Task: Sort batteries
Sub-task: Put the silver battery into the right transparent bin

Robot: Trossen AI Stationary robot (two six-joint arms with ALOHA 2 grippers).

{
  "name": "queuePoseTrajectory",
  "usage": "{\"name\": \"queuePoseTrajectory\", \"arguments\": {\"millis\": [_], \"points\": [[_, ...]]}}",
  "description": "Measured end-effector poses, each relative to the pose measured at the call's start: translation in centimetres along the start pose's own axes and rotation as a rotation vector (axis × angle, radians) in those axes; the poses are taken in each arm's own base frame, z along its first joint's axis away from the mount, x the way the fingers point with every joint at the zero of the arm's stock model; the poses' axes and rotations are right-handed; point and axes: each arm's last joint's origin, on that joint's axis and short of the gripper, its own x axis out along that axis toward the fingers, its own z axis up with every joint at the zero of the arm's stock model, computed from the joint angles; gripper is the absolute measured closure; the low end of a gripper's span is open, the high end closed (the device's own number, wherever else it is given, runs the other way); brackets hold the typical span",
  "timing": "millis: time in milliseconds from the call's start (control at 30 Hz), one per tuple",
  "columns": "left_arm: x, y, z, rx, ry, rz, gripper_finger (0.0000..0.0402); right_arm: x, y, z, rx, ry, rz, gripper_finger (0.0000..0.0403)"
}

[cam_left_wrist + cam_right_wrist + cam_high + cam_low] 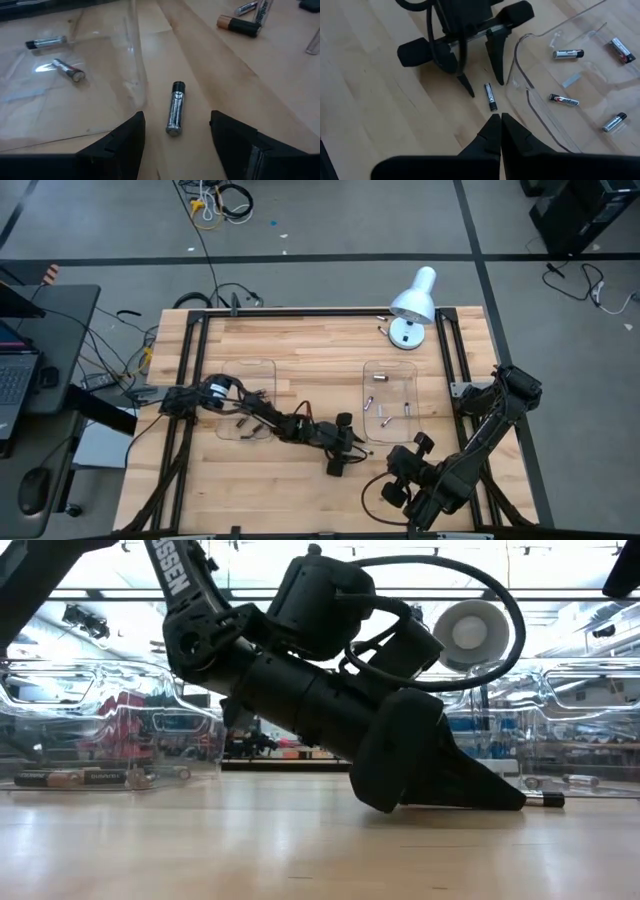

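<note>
A silver-grey battery with a black end [175, 107] lies flat on the bare wood just off the right clear tray's near corner [520, 95]. My left gripper [175, 135] is low over the table and open. One finger stands on each side of this battery [490, 96] without touching it. The right tray [390, 400] holds several silver batteries [567, 54]. The left tray [245, 400] holds dark ones [80, 778]. My right gripper [500, 117] is shut, hangs above the table near its front edge and points at the left gripper [485, 87].
A white desk lamp [415, 305] stands at the table's far right. More loose batteries, one brown-black [240, 25], lie on the wood beyond the left gripper. The two arms are close together near the table's middle front. A black frame rail [300, 311] borders the table.
</note>
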Motion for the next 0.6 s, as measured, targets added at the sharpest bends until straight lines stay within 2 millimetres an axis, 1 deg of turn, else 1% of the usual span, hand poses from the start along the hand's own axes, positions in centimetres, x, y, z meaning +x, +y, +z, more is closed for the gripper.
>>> {"name": "queuePoseTrajectory", "arguments": {"millis": [167,333,433,600], "points": [[0.6,0.0,-1.0,-0.005,-0.015,-0.042,0.0179,0.1,0.0,0.1,0.004,0.000,-0.001,0.0403],[0.6,-0.1,-1.3,-0.024,-0.007,-0.026,0.0185,0.1,0.0,0.2,0.006,-0.001,-0.003,0.0403],[0.6,0.0,-1.4,-0.027,-0.003,-0.024,0.0219,0.1,0.0,0.2,0.007,-0.001,-0.002,0.0403],[0.6,-0.1,-1.7,-0.030,0.028,-0.034,0.0314,0.1,0.0,0.2,0.010,-0.001,0.002,0.0403]]}}
